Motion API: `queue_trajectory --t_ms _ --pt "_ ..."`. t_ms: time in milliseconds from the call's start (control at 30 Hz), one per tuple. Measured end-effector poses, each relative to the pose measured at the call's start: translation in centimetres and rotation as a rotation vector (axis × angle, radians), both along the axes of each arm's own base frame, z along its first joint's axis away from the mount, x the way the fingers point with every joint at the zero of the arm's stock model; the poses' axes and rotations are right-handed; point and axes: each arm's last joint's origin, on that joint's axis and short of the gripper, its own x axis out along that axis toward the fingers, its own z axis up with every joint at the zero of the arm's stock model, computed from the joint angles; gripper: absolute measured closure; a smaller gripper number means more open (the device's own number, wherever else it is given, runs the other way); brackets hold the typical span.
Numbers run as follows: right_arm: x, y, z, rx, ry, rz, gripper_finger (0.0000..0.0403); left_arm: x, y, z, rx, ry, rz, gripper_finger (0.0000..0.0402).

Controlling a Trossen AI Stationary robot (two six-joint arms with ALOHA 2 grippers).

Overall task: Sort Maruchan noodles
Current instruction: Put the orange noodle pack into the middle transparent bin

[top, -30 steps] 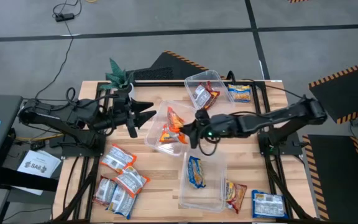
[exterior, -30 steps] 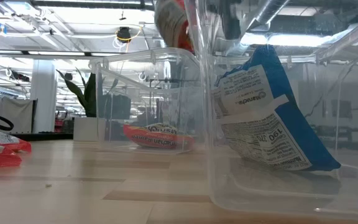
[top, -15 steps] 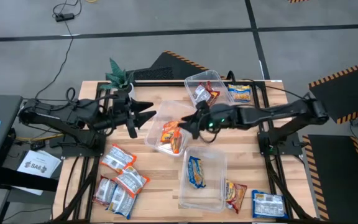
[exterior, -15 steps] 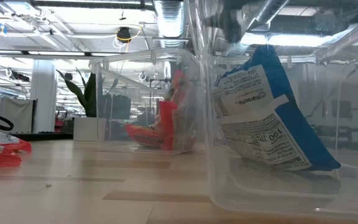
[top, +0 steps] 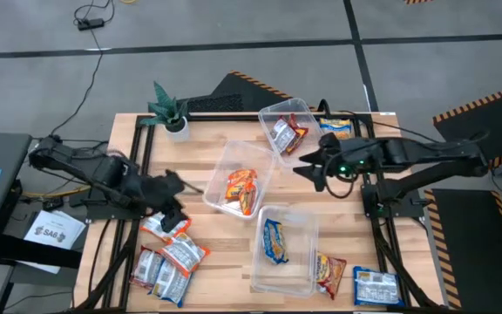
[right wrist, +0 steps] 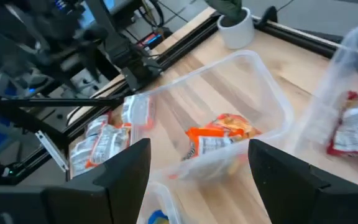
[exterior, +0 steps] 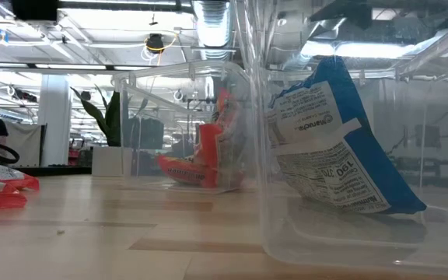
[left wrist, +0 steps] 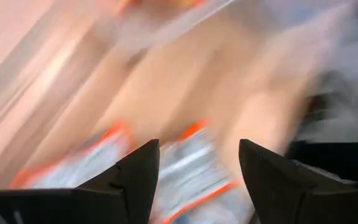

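Observation:
Three clear tubs stand mid-table. The middle tub [top: 238, 185] holds orange noodle packets [top: 241, 189] [right wrist: 219, 134]. One blue packet [top: 274, 241] [exterior: 341, 148] leans in the near tub, and the far tub [top: 286, 129] holds red/silver packets. Several red/silver packets [top: 171, 253] lie loose at the near left. My left gripper [top: 175, 220] [left wrist: 194, 180] is open, pointing down over one of them [left wrist: 179, 168]. To the right of the middle tub, my right gripper [top: 308, 166] [right wrist: 191, 180] is open with nothing between its fingers.
A loose yellow and blue packet lies at the far right [top: 335, 130] and an orange one at the near right [top: 329, 270], with a blue packet [top: 375, 286] at the near right corner. A small potted plant [top: 169, 112] stands at the far left. Bare wood shows between the left packets and the tubs.
My right gripper has opened and let go of an orange packet, which fell into the middle tub and leans there. That gripper then drew back toward the table's right edge. My left gripper has swung from the far left toward the near edge, down over the red/silver packets.

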Motion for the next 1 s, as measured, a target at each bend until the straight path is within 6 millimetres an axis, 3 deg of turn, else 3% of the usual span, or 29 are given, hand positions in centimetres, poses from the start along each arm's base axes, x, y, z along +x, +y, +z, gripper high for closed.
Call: queue_trajectory --t_ms 167,433,733,1000 --pt "-0.7 0.1 0.1 -0.013 0.011 -0.028 0.0112 -1.2 -0.6 -4.8 -0.059 0.302 0.185 0.0196" --pt "0.2 0.2 -0.6 -0.016 0.050 -0.028 0.0112 -2.0 -0.9 -11.3 -0.175 0.433 0.430 0.0196" --pt "1.4 0.3 -1.7 -0.023 0.112 -0.028 0.0112 -2.8 -0.5 -14.9 -0.118 0.502 0.551 0.0196" --pt "1.4 0.3 -1.9 -0.024 0.134 -0.028 0.0112 -1.3 -1.3 -17.6 -0.077 0.553 0.546 0.0196"
